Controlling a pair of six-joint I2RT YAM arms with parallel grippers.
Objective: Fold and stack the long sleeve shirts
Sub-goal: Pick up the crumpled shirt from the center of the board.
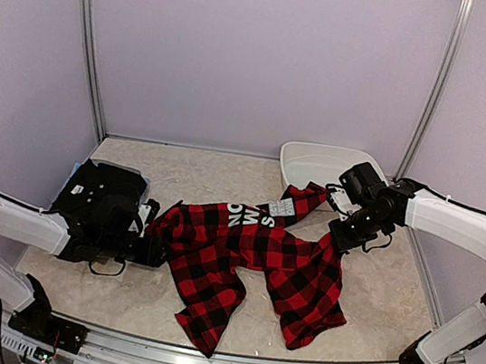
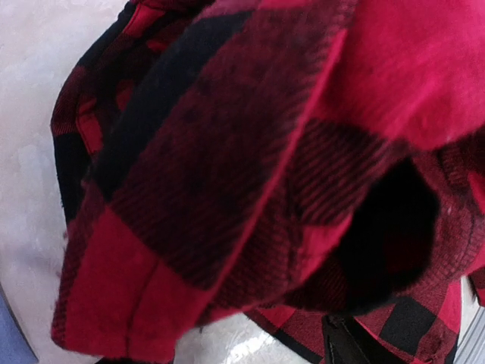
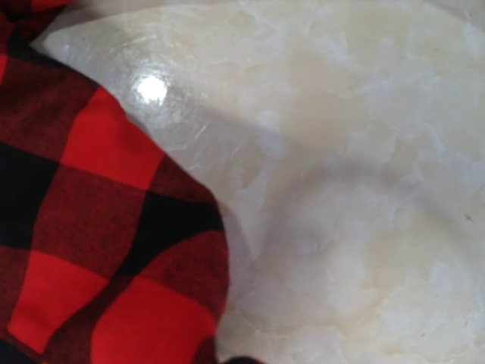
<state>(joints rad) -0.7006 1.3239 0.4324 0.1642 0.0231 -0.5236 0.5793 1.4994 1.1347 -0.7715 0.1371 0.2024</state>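
- Top view: the flannel lies crumpled on the table, in front of the basin and to its left, with one sleeve reaching up to the basin's near rim.
- The right gripper is closed just in front of the basin. The flannel's edge is drawn up to it, so a pinch on that edge is judged likely.
- The left gripper is set against the flannel's end farthest from the basin. Its jaws are hidden under the wrist, so it cannot be told whether they are open or gripping.
- A folded black shirt is seen well left of the basin, beyond the left gripper.
- The step in hand is judged to be spreading the flannel flat. A firm hold is needed at both ends before the cloth is pulled taut, and the pull is best kept low and away from the basin so the sleeve is not dragged into it.
- White letters are printed on the flannel below and left of the basin. "ON", a "W" or "M" and an "S" can be made out; the rest is folded over and cannot be read.
- A pale label is sewn beside them, its print too small to read.
- Left wrist view: the view is filled by a bunched fold of the flannel. One dark finger shows at the bottom, but no grip can be confirmed and no writing is seen.
- Right wrist view: the flannel is seen at the left, with bare table beside it. The fingers are out of the picture and no writing is shown.
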